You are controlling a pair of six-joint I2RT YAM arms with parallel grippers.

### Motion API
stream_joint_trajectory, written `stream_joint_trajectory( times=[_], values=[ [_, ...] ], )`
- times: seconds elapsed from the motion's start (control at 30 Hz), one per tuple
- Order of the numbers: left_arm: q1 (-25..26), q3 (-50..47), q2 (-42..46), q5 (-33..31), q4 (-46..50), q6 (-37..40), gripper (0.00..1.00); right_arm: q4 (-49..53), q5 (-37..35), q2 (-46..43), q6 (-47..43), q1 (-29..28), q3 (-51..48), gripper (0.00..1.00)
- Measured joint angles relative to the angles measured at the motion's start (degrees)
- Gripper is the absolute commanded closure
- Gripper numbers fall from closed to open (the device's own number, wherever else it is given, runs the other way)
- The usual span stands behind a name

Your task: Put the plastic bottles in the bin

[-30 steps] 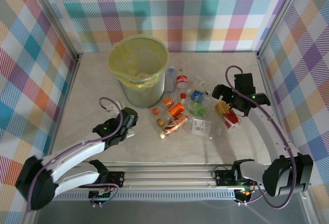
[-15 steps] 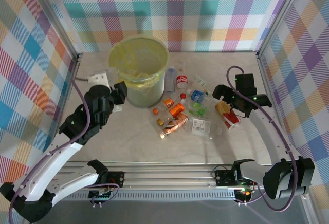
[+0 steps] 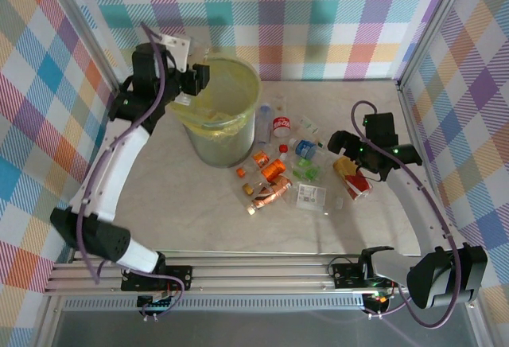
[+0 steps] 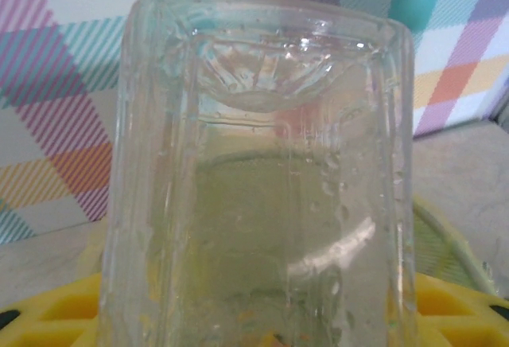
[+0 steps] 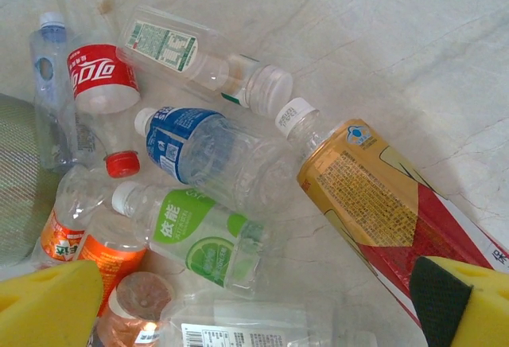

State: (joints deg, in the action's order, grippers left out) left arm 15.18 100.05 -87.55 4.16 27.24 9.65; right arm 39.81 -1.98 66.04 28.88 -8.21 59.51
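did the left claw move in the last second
Yes. The left claw swung from low over the table in front of the bin up and away to the bin's left rim, carrying a clear bottle.

One yellow-lined bin (image 3: 216, 148) and about a dozen small plastic bottles (image 3: 276, 169).

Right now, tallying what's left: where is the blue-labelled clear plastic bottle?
Top external view: the blue-labelled clear plastic bottle lies right of the yellow-lined bin, between the red-labelled bottle and the green-labelled bottle.
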Motion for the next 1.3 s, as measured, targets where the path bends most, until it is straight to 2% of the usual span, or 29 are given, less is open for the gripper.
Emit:
stream_joint_trajectory(
  times=[0.17,0.43,1.07,1.3],
  values=[
    [-2.1,7.3,-8.9,9.0,5.8,6.4,0.58,1.0,0.8,0.2,-1.3,0.0,1.2,0.00],
    [-2.6,11.6,-15.1,15.7,13.7,14.1,0.57,2.9,1.0,3.3,-2.8,1.3,3.1,0.00],
    [-2.6,11.6,-23.0,15.8,19.3,20.8,0.44,9.8,1.6,5.0,-8.4,8.3,3.1,0.00],
    [-2.6,11.8,-25.2,14.6,20.1,21.8,0.29,11.5,-0.1,7.0,-9.9,9.6,3.1,0.00]
  ],
)
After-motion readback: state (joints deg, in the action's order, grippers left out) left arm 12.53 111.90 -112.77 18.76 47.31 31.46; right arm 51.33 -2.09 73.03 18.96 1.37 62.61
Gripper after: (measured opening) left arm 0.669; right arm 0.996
